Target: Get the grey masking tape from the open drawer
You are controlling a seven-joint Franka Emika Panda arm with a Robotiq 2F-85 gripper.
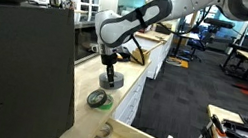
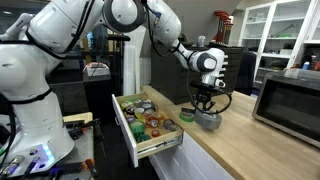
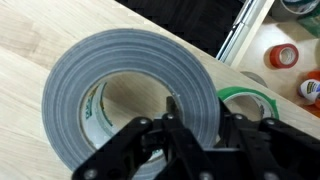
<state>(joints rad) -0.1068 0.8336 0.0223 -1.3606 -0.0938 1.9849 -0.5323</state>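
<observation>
The grey masking tape (image 3: 130, 50) is held tilted just above the surface (image 3: 40, 30), outside the open drawer (image 2: 158, 150), beside a green-rimmed roll (image 3: 250, 98). The gripper (image 3: 172, 112) sits over its wall and pinches it. Best to lower it, release fully, then rise straight up

Three rolls of tape were counted on the single pale wooden countertop (image 2: 250, 140): one thick light-grey ring of masking tape (image 3: 120, 55), one dark roll and one green roll. One open pull-out drawer of pale wood (image 2: 124, 122) was noted; its small coloured contents were too crowded to number, though two orange-red round items (image 3: 283, 57) showed in the wrist view. One white jointed robot arm (image 2: 150, 20), one black gripper (image 2: 206, 110) and one silver-fronted microwave oven (image 2: 290, 100) completed the tally.
</observation>
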